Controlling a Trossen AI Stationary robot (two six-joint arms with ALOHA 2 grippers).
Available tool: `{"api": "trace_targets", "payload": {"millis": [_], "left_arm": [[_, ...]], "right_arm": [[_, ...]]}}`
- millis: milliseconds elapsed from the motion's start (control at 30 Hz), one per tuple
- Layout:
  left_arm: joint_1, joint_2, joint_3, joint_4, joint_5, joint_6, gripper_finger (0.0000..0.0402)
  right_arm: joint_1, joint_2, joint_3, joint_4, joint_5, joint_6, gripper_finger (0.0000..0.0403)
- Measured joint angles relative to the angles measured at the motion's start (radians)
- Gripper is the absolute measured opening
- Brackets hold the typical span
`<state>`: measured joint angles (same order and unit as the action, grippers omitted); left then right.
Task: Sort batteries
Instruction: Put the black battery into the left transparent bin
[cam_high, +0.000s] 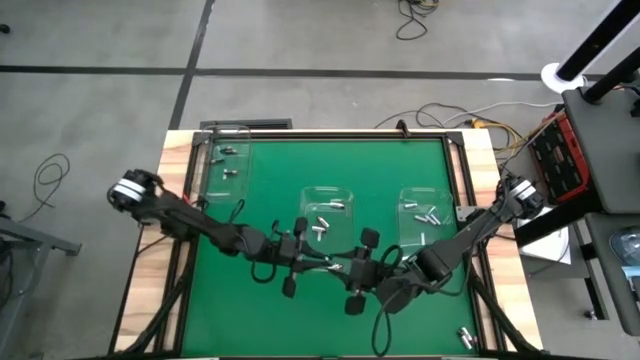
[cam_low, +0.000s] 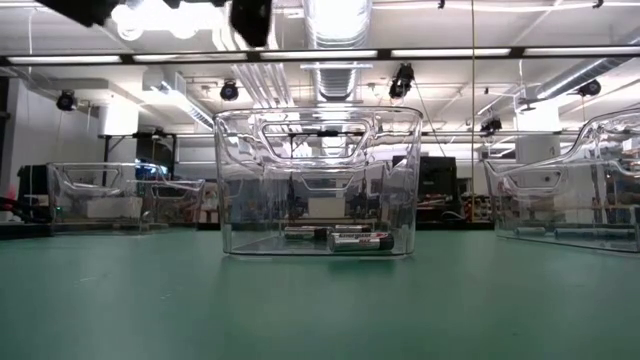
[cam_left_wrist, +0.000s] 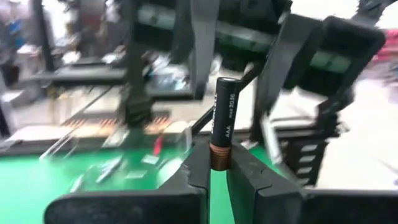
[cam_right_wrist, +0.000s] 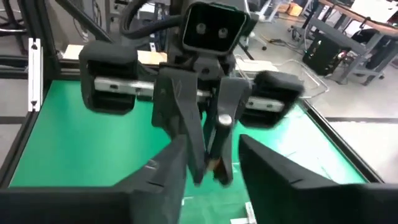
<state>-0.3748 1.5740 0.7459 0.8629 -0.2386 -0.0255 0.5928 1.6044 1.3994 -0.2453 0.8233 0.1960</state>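
Observation:
A black AAA battery (cam_left_wrist: 222, 118) with a copper band sticks out of my left gripper (cam_left_wrist: 217, 165), which is shut on it above the green mat (cam_high: 270, 180), near the table's middle front (cam_high: 325, 262). My right gripper (cam_right_wrist: 214, 174) faces it from the right (cam_high: 347, 268). It is open, its fingers standing on either side of the battery (cam_right_wrist: 222, 127) and the left fingertips; whether they touch I cannot tell. More batteries (cam_low: 345, 238) lie on the floor of the middle clear bin (cam_high: 328, 212). My left gripper pinches the battery's copper-banded end (cam_left_wrist: 219, 155) between its two fingertips. The fingers come roughly level from the table's left. The battery runs on along the fingers, its black end pointing toward the right gripper, and it is lifted clear of the mat.
A clear bin (cam_high: 225, 160) with batteries stands at the far left and another (cam_high: 425, 215) at the right of the mat. Two loose batteries (cam_high: 465, 336) lie on the mat at the near right corner. Dark metal rails (cam_high: 185, 250) border the mat.

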Motion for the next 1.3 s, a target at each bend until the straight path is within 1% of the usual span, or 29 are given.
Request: {"api": "trace_targets", "payload": {"millis": [67, 167, 233, 267, 333, 433, 467, 533, 600, 667, 767, 900, 967, 1100, 1167, 1300], "left_arm": [[-0.001, -0.072, -0.012, -0.138, -0.067, -0.035, 0.0008], [0.012, -0.207, -0.025, -0.381, -0.196, -0.134, 0.0008], [0.043, -0.311, -0.023, -0.592, -0.294, -0.241, 0.0008], [0.074, -0.361, -0.008, -0.729, -0.324, -0.308, 0.0008], [0.164, -0.445, 0.033, -1.029, -0.334, -0.447, 0.0008], [0.344, -0.515, 0.121, -1.436, -0.339, -0.564, 0.0008], [0.415, -0.523, 0.152, -1.560, -0.335, -0.585, 0.0008], [0.560, -0.520, 0.205, -1.760, -0.317, -0.597, 0.0008], [0.695, -0.501, 0.247, -1.906, -0.292, -0.575, 0.0008], [0.812, -0.474, 0.265, -1.991, -0.271, -0.488, 0.0008], [0.953, -0.425, 0.262, -2.053, -0.267, -0.331, 0.0008], [1.085, -0.359, 0.242, -2.075, -0.268, -0.119, 0.0008], [1.122, -0.324, 0.240, -2.073, -0.293, -0.043, 0.0008], [1.149, -0.241, 0.241, -2.064, -0.458, 0.040, 0.0008], [1.150, -0.199, 0.241, -2.054, -0.508, 0.092, 0.0008], [1.150, -0.124, 0.241, -2.002, -0.521, 0.228, 0.0008]], "right_arm": [[0.007, -0.028, 0.000, -0.042, 0.026, 0.004, 0.0175], [0.033, -0.082, 0.000, -0.162, 0.087, 0.070, 0.0203], [0.052, -0.113, -0.008, -0.258, 0.114, 0.149, 0.0216], [0.062, -0.126, -0.014, -0.308, 0.123, 0.198, 0.0220], [0.078, -0.143, -0.029, -0.394, 0.144, 0.299, 0.0228], [0.104, -0.159, -0.069, -0.478, 0.166, 0.429, 0.0235], [0.111, -0.160, -0.085, -0.488, 0.170, 0.464, 0.0236], [0.131, -0.155, -0.114, -0.513, 0.165, 0.528, 0.0239], [0.153, -0.144, -0.139, -0.531, 0.165, 0.586, 0.0240], [0.174, -0.130, -0.165, -0.535, 0.164, 0.648, 0.0239], [0.207, -0.120, -0.193, -0.539, 0.164, 0.730, 0.0235], [0.251, -0.118, -0.204, -0.564, 0.165, 0.826, 0.0231], [0.270, -0.118, -0.206, -0.568, 0.167, 0.866, 0.0231], [0.294, -0.118, -0.206, -0.568, 0.172, 0.910, 0.0233], [0.294, -0.119, -0.206, -0.568, 0.172, 0.927, 0.0231], [0.293, -0.125, -0.206, -0.568, 0.173, 0.945, 0.0225]]}}
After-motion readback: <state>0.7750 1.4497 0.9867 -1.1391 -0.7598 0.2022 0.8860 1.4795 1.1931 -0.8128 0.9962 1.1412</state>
